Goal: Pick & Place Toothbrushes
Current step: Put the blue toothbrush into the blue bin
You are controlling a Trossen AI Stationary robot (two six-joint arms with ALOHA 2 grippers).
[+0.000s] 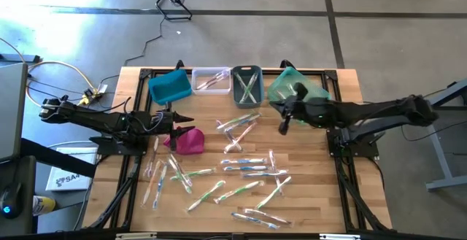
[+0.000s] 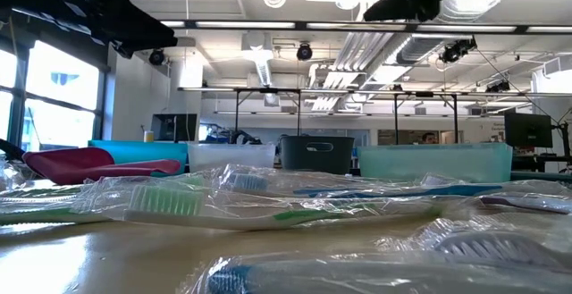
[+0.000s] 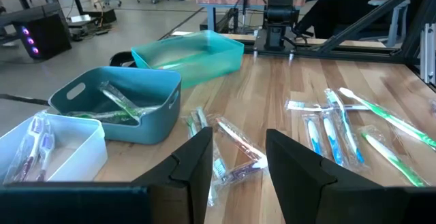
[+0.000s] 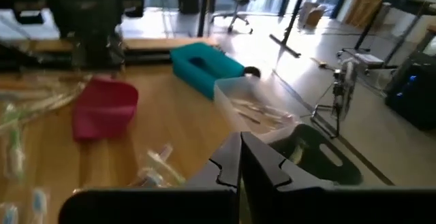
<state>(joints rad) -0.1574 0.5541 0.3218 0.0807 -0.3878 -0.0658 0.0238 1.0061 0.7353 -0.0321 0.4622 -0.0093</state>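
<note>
**Toothbrushes strewn, both grippers aloft**

Toothbrushes (image 1: 244,168) litter our near and middle table — bins line the far edge. Our left gripper (image 1: 187,118) hovers spread, empty, beside the magenta pouch (image 1: 187,141); our right gripper (image 1: 284,125), pressed together, near the teal bin (image 1: 315,88).

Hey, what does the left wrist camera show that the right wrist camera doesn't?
Only the left wrist view shows the teal bin and the left hand up close, open and empty above the table. Only the right wrist view shows the magenta pouch, the blue bin and the right hand, shut. Both show the clear bin holding toothbrushes, the grey bin, and loose wrapped toothbrushes on the wood.
</note>
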